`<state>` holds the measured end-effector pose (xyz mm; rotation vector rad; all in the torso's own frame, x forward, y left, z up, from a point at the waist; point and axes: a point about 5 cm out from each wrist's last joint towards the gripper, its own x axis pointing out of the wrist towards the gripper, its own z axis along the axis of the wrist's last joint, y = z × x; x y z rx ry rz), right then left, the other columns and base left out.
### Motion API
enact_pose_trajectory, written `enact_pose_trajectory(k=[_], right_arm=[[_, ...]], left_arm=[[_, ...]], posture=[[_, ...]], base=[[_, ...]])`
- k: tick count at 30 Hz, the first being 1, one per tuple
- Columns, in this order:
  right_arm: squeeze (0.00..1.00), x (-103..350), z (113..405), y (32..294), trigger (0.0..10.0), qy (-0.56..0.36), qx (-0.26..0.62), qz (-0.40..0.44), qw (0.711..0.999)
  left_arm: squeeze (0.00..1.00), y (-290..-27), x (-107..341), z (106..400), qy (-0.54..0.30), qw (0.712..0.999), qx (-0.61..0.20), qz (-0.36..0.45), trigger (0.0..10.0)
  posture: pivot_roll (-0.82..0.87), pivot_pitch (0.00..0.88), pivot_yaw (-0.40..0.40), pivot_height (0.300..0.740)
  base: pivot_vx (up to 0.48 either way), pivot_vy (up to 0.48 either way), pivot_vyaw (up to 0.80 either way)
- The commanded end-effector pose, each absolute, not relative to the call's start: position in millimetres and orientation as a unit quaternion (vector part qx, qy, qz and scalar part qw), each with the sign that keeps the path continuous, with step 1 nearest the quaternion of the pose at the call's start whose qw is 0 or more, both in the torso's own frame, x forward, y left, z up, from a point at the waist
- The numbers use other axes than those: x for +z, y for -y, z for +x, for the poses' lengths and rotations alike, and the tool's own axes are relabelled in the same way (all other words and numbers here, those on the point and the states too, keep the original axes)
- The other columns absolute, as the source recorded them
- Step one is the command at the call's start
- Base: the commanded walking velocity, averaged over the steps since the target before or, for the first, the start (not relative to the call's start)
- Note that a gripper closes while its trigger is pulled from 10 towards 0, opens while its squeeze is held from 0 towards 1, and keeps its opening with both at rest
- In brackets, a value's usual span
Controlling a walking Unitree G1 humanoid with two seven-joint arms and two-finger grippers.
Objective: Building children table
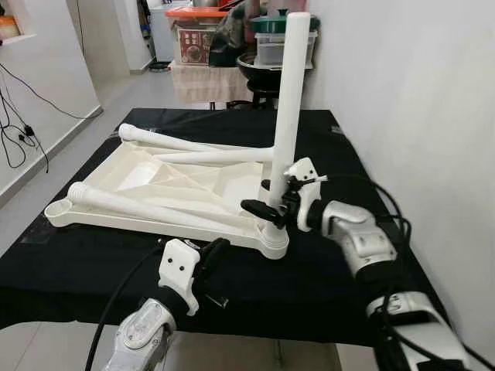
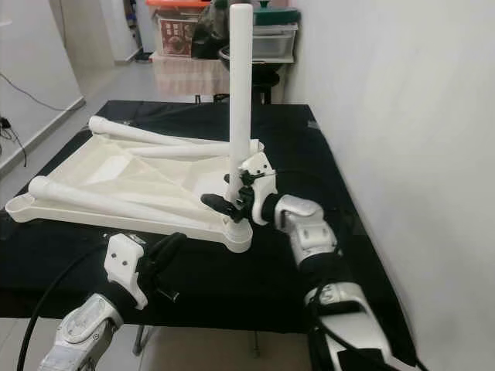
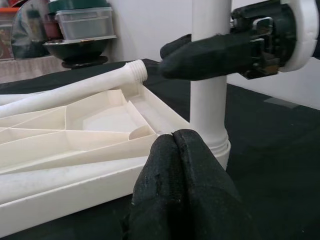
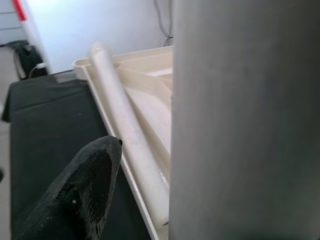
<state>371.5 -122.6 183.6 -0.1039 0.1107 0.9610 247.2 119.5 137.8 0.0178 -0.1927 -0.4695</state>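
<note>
Nearest the camera, the left gripper (image 1: 214, 249) hangs just above the black-draped desk (image 1: 325, 286) near its front edge, fingers (image 3: 175, 165) pressed together on nothing; in its wrist view they point at the base of the upright leg. Just beyond lies the white tabletop (image 1: 147, 185), upside down on the cloth, its ribbed underside facing up. At the tabletop's near right corner a round socket (image 1: 272, 241) carries the upright leg (image 1: 290, 93), a white tube standing vertical. The right gripper (image 1: 267, 207) reaches in from the right and is open around this leg low down, just above the socket; one black finger (image 1: 259, 208) shows across the front of the tube, and the right wrist view has the tube close against the lens with one finger (image 4: 75, 195) beside it.

Three more white legs lie loose across the tabletop: a near leg (image 1: 155, 210) running from the left corner toward the socket, a far leg (image 1: 166, 140) along the back edge, and a middle leg (image 1: 213, 156) between them whose threaded end (image 3: 135, 70) points toward the upright leg.

A white wall (image 1: 402, 100) closes in the desk's right side. Behind the desk stand stacked storage boxes (image 1: 193, 31) and a dark bowl (image 1: 259, 68) on a stool.
</note>
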Motion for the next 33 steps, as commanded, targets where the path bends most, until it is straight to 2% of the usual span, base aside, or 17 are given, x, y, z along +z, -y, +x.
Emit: enact_pose_trajectory(k=[1, 3, 4, 5, 6, 13, 15, 17, 18, 19, 20, 21, 22, 24, 25, 27, 33], right_arm=[[0.00, 178, 368, 112, 10.0, -0.067, 0.500, -0.052, 0.862], [0.00, 178, 369, 114, 10.0, -0.070, 0.512, -0.054, 0.854], [0.00, 179, 371, 118, 3.0, -0.073, 0.524, -0.045, 0.847], [0.00, 179, 371, 118, 3.0, -0.073, 0.524, -0.045, 0.847], [0.00, 179, 373, 122, 0.0, -0.076, 0.527, -0.033, 0.846], [0.00, 174, 377, 132, 0.0, -0.082, 0.501, -0.015, 0.861], [0.00, 169, 378, 135, 0.0, -0.087, 0.474, -0.018, 0.876], [0.00, 153, 380, 142, 0.0, -0.112, 0.395, -0.040, 0.911], [0.00, 153, 380, 142, 0.0, -0.112, 0.395, -0.040, 0.911], [0.00, 142, 382, 149, 0.0, -0.127, 0.289, -0.032, 0.948], [0.00, 142, 382, 149, 0.0, -0.127, 0.289, -0.032, 0.948], [0.00, 136, 382, 165, 0.0, -0.103, 0.073, 0.023, 0.992], [0.00, 128, 364, 155, 0.0, -0.096, 0.018, 0.076, 0.992], [0.00, 125, 349, 150, 0.0, -0.090, -0.007, 0.113, 0.989], [0.00, 128, 343, 144, 0.0, -0.077, 0.010, 0.094, 0.992], [0.00, 130, 342, 137, 0.0, -0.070, 0.043, 0.070, 0.994], [0.00, 128, 352, 145, 0.0, -0.088, 0.033, 0.044, 0.995]], left_arm=[[0.00, -120, 137, 247, 0.090, 0.968, -0.232, 0.009, 10.0], [0.00, -120, 137, 247, 0.090, 0.968, -0.232, 0.009, 10.0], [0.00, -120, 137, 247, 0.090, 0.968, -0.232, 0.009, 10.0], [0.00, -120, 137, 247, 0.090, 0.968, -0.232, 0.009, 10.0], [0.00, -120, 137, 247, 0.090, 0.968, -0.232, 0.009, 10.0], [0.00, -120, 136, 246, 0.089, 0.968, -0.233, 0.009, 10.0], [0.00, -120, 136, 246, 0.089, 0.968, -0.233, 0.009, 10.0], [0.00, -120, 135, 245, 0.088, 0.969, -0.232, 0.009, 10.0], [0.00, -120, 135, 245, 0.088, 0.969, -0.232, 0.009, 10.0], [0.00, -120, 135, 244, 0.088, 0.969, -0.232, 0.009, 10.0], [0.00, -120, 135, 244, 0.088, 0.969, -0.232, 0.009, 10.0], [0.00, -121, 135, 244, 0.088, 0.969, -0.231, 0.010, 10.0], [0.00, -121, 135, 245, 0.088, 0.969, -0.231, 0.011, 10.0], [0.00, -122, 135, 245, 0.087, 0.969, -0.231, 0.012, 10.0], [0.00, -123, 134, 245, 0.086, 0.969, -0.232, 0.013, 10.0], [0.00, -123, 133, 246, 0.085, 0.969, -0.232, 0.014, 10.0], [0.00, -122, 132, 245, 0.084, 0.969, -0.234, 0.012, 10.0]], posture=[[0.03, 0.000, -0.034, 0.740], [0.03, 0.000, -0.036, 0.740], [0.03, 0.000, -0.034, 0.740], [0.03, 0.000, -0.034, 0.740], [0.03, 0.000, -0.034, 0.740], [0.03, 0.000, -0.033, 0.740], [0.03, 0.000, -0.034, 0.740], [0.02, 0.000, -0.040, 0.740], [0.02, 0.000, -0.040, 0.740], [0.02, 0.000, -0.050, 0.740], [0.02, 0.000, -0.050, 0.740], [0.01, 0.000, -0.047, 0.740], [0.02, 0.000, -0.043, 0.740], [0.02, 0.000, -0.039, 0.740], [-0.01, 0.000, -0.019, 0.740], [-0.01, 0.000, -0.018, 0.740], [0.01, 0.000, -0.042, 0.740]], base=[[0.000, 0.000, 0.00], [0.000, 0.000, 0.00], [0.000, 0.000, 0.00], [0.000, 0.000, 0.00], [0.000, 0.000, 0.00], [0.000, 0.000, 0.00], [0.000, 0.000, 0.00], [0.000, 0.000, 0.00], [0.000, 0.000, 0.00], [0.000, 0.000, 0.00], [0.000, 0.000, 0.00], [0.000, 0.000, 0.00], [0.000, 0.000, 0.00], [0.000, 0.000, 0.00], [0.000, 0.000, 0.00], [0.000, 0.000, 0.00], [0.000, 0.000, 0.00]])
